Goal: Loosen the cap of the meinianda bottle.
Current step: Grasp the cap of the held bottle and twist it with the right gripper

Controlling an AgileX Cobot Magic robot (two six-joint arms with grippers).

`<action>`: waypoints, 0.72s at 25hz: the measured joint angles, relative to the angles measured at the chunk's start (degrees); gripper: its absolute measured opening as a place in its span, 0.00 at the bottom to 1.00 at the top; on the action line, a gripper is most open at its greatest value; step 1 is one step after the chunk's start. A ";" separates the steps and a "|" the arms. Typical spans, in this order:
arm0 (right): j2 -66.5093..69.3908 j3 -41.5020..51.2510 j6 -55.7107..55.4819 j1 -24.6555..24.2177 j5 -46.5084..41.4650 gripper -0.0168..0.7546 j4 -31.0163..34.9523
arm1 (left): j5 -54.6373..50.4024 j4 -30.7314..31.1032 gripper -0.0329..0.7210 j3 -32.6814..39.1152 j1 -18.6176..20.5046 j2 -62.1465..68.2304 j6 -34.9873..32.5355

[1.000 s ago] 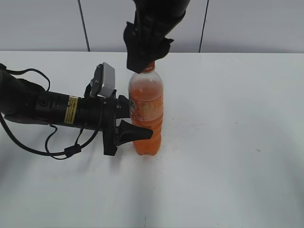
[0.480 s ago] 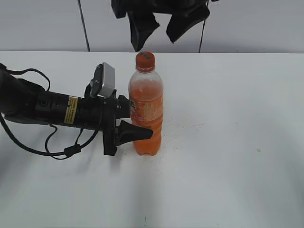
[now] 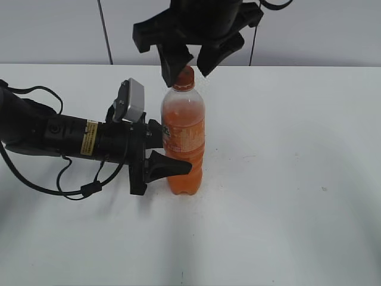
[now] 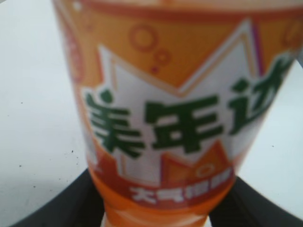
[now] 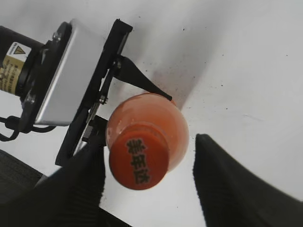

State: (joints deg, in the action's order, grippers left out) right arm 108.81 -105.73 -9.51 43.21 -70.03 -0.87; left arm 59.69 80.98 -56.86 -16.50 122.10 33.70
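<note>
I see table, white. Bottle upright near its middle; left gripper clamped round bottle's label. Right gripper lower than half second back, fingers spread, now straddling cap, not pinching it.

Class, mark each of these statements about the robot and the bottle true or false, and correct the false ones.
1. The meinianda bottle stands upright on the white table. True.
2. The left gripper is closed around the bottle's body. True.
3. The cap lies on the table beside the bottle. False: it sits on the bottle's neck.
4. The right gripper is clamped shut on the cap. False: its fingers stand apart on either side of the cap.
5. The bottle is empty. False: it holds orange drink nearly up to the shoulder.
</note>
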 joint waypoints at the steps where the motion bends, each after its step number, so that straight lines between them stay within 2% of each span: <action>1: 0.02 0.07 0.31 0.00 0.00 0.56 0.08 | 0.00 0.00 0.55 0.00 0.00 0.00 0.00; 3: 0.02 0.09 1.66 0.00 0.05 0.40 0.45 | 0.00 -0.12 0.55 0.00 0.00 0.00 0.00; 4: 0.02 0.09 2.80 0.00 0.17 0.36 0.52 | 0.00 -0.17 0.55 0.00 0.00 0.00 0.07; 8: 0.02 0.09 11.38 0.00 0.24 0.36 0.87 | -0.04 -0.12 0.55 0.00 0.00 0.00 0.07; 11: 0.02 0.09 23.77 0.00 0.24 0.36 0.87 | -0.04 -0.04 0.55 0.00 0.00 0.00 0.07; 16: 0.02 0.03 57.60 0.00 0.18 0.36 1.43 | 0.01 0.29 0.55 0.00 0.00 0.00 0.02; 18: 0.02 -0.03 66.70 0.00 -0.01 0.36 1.43 | 0.06 0.42 0.55 0.00 0.00 0.00 -0.04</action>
State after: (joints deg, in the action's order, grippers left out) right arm 108.83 -105.76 57.19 43.21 -70.03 0.56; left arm 59.75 81.40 -56.86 -16.50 122.10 33.66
